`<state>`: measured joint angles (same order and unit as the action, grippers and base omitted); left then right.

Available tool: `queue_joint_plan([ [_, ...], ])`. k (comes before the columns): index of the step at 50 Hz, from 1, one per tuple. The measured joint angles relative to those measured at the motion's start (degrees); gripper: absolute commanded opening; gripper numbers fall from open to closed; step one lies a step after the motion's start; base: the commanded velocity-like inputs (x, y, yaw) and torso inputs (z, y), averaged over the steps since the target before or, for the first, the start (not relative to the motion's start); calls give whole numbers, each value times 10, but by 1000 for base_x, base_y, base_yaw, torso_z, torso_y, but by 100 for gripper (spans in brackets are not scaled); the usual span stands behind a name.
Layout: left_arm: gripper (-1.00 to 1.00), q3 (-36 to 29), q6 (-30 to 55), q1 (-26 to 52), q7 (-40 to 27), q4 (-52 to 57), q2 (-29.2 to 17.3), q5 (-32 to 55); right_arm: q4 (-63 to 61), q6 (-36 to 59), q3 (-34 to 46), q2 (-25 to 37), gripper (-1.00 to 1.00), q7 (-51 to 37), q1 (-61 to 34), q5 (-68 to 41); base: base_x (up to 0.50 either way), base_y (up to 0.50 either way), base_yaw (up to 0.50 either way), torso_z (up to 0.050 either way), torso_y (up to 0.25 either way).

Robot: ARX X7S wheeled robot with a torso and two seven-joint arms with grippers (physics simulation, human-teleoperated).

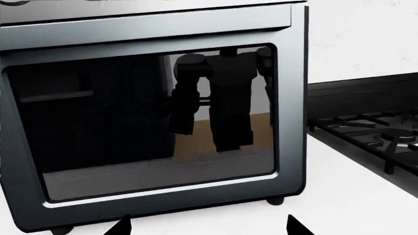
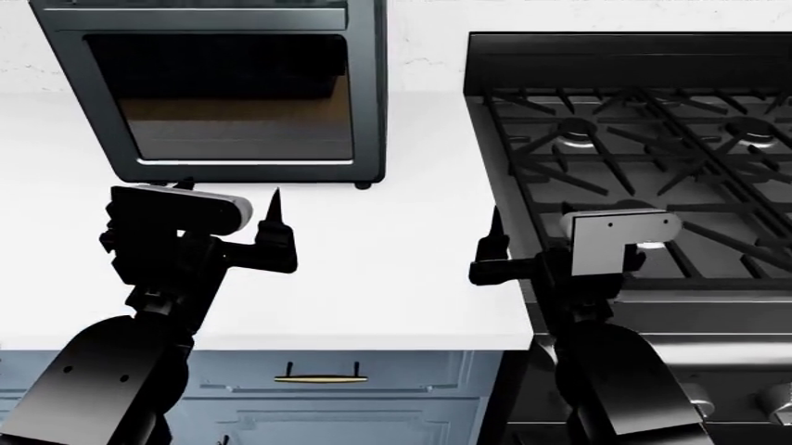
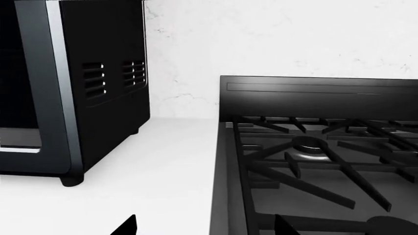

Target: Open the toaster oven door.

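The toaster oven door (image 2: pixel 223 97) sits flush and closed on the toaster oven (image 3: pixel 98 83), which stands on the white counter (image 2: pixel 396 269) against the wall, left of the gas range (image 2: pixel 644 139). The left gripper (image 2: pixel 223 199) hovers just before it, fingers spread, holding nothing. The right gripper (image 2: pixel 526 218), also spread, hangs by the range's edge.

Both arms are matte black, with bulky rounded segments. Each wrist carries a pale grey camera block (rounded on the left, flat plate on the right). The left gripper (image 2: pixel 233 215) and right gripper (image 2: pixel 526 243) have slim, pointed black fingers.
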<state>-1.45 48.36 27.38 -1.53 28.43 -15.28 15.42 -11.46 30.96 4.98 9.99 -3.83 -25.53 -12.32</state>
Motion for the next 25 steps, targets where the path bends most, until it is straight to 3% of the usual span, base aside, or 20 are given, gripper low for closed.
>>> queue_joint_plan([
  [8, 100, -31, -15, 5, 8, -3, -26, -21, -3, -2, 2, 2, 100, -2, 2, -2, 92, 0, 0, 0, 0],
  [14, 100, -95, -21, 48, 39, 1, -89, -73, -6, -7, 2, 4, 100, -4, 7, -5, 0, 0, 0, 0, 0],
  [25, 100, -250, -12, 193, 139, -1, -211, -180, -7, -18, -2, 7, 100, -3, 15, -14, 0, 0, 0, 0, 0],
])
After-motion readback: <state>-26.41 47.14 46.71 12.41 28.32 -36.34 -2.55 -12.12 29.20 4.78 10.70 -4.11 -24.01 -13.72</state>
